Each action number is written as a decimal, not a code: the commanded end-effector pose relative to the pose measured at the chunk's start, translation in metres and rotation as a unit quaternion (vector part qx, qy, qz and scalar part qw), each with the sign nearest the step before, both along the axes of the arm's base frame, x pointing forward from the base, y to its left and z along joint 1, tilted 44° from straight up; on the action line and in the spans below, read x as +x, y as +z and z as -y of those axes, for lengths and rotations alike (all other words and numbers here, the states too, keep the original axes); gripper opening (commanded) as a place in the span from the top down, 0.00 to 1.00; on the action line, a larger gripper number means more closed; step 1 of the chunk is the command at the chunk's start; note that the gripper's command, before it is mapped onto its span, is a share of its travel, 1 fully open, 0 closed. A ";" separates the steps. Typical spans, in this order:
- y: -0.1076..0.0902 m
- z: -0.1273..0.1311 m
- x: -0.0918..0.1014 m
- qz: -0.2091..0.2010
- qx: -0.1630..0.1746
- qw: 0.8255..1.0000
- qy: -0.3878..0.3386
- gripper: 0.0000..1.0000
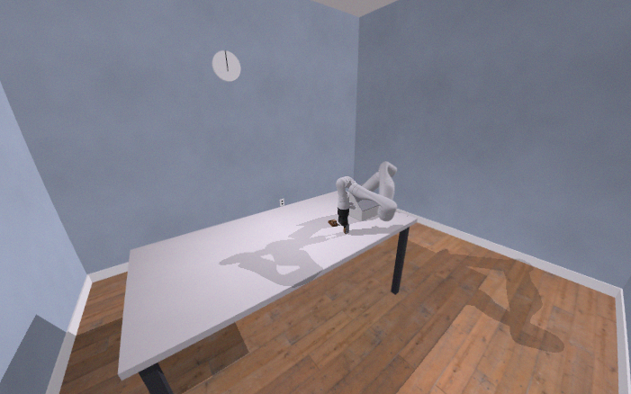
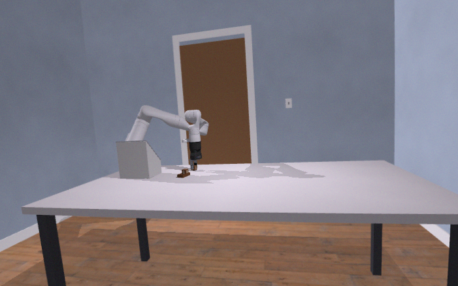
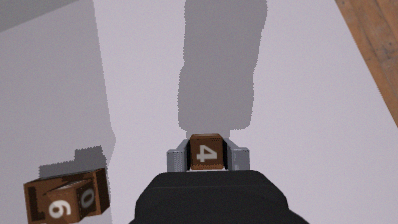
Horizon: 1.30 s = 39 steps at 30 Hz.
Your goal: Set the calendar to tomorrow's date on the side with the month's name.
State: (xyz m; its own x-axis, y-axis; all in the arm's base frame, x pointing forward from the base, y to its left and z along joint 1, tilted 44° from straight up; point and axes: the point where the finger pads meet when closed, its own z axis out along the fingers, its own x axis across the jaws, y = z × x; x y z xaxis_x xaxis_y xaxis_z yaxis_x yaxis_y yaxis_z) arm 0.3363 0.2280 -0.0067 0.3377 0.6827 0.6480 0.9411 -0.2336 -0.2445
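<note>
My gripper [image 1: 346, 229] [image 2: 193, 166] points down, low at the tabletop. It is shut on a brown cube [image 3: 206, 155] whose visible face shows a white 4 lying on its side. I cannot tell whether this cube touches the table. The brown tray [image 1: 331, 224] [image 2: 180, 175] [image 3: 103, 186] stands on the table, to the left of the gripper in the wrist view. The second cube [image 3: 73, 204] [image 2: 185, 170] is in the tray and looks turned against its walls. It shows a 6-like digit and a 0. Month names and hidden cube faces cannot be read.
The white table [image 1: 184, 273] [image 2: 259, 198] carries the arm's grey pedestal [image 2: 134, 159] [image 1: 365, 211], close to the tray. A table edge with wooden floor [image 3: 377, 45] beyond it lies at the upper right of the wrist view. Arm shadows cross the tabletop.
</note>
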 end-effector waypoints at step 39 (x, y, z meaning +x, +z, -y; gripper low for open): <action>-0.002 -0.002 0.000 0.001 0.000 1.000 -0.001 0.43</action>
State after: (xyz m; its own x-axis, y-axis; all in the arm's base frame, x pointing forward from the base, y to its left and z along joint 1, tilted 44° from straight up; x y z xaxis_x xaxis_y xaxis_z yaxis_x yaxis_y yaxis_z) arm 0.3363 0.2307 -0.0096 0.3378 0.6826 0.6480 0.9411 -0.2336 -0.2445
